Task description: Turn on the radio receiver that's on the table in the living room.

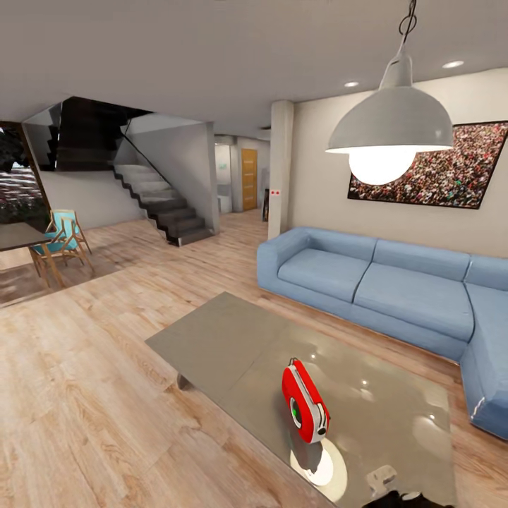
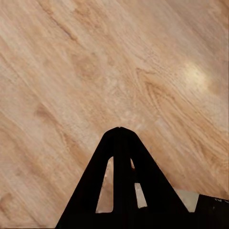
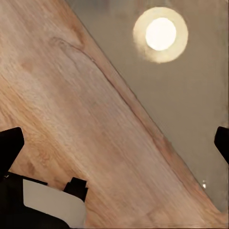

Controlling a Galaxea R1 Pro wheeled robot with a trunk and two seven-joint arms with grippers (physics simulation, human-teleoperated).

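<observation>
On the grey glossy desk in the living room stands the red radio receiver, upright near the desk's near end, its dial face turned toward the left of the head view. A bright round reflection of the pendant lamp lies on the desk top just in front of the radio. Beyond the desk runs the long blue sofa, with the crowd picture on the wall above it. Far from the desk, a staircase climbs at the back left, with wooden chairs nearby.

The left hand is clenched, fingertips meeting over the plank floor. The right hand is released, fingers spread wide over the desk edge.
</observation>
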